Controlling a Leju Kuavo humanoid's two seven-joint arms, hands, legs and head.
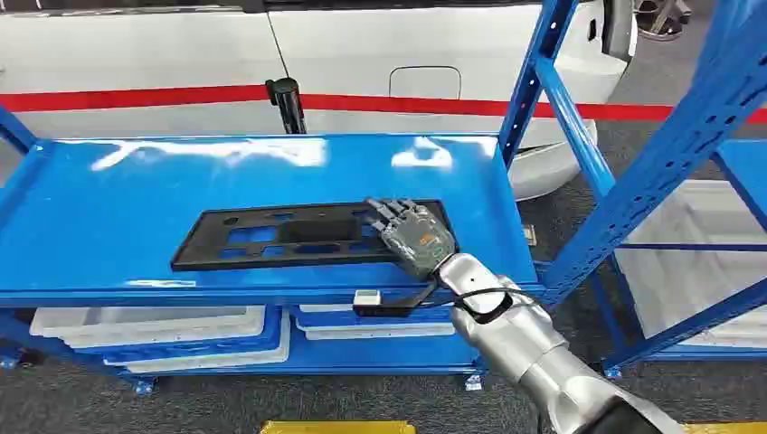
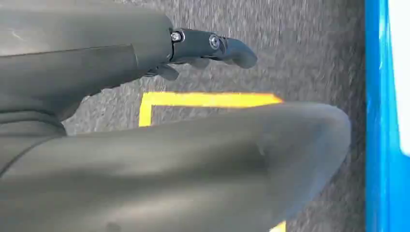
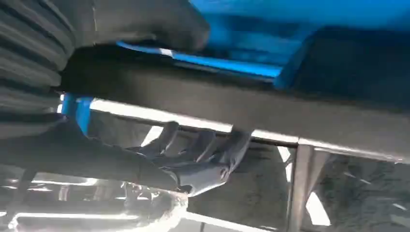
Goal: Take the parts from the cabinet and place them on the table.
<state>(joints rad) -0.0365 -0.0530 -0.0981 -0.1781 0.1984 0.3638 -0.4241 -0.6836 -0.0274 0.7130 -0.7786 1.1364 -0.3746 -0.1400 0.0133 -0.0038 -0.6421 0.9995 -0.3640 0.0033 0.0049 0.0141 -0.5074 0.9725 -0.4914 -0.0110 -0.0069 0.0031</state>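
A flat black plastic part (image 1: 271,237) with several cut-outs lies lengthwise on the top blue shelf (image 1: 136,181) of the cabinet. My right hand (image 1: 414,237) is at the part's right end, back of the hand up and fingers laid over it. In the right wrist view the part's dark edge (image 3: 217,104) runs between the thumb (image 3: 145,24) and the fingers (image 3: 193,159), so the hand grips it. My left hand (image 2: 208,48) hangs over grey floor, fingers stretched out, holding nothing.
White bins (image 1: 145,325) stand on the lower shelf. A blue upright (image 1: 543,72) rises right of the part, and a second blue rack (image 1: 724,226) stands further right. A white car with a red stripe (image 1: 181,54) and a black post (image 1: 288,104) are behind.
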